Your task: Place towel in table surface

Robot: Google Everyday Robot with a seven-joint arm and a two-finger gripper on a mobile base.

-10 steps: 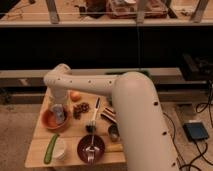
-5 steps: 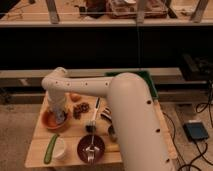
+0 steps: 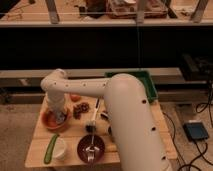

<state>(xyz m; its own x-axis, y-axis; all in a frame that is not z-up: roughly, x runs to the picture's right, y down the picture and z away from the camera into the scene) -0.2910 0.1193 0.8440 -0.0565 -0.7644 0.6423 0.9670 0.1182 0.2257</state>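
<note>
Hand [image 3: 58,113] down over orange bowl [image 3: 48,122] on left side of surface [image 3: 74,132]. Grey-blue towel [image 3: 63,119] sits in bowl under hand. Hand open or clamped: can't tell.

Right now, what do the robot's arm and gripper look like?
The arm is creamy white: fat, smooth, rounded tubes with bulging joints and rows of small dark dots along the shells. No loose cables show. The gripper, down at the orange bowl, looks greyish; its details are hidden.
</note>
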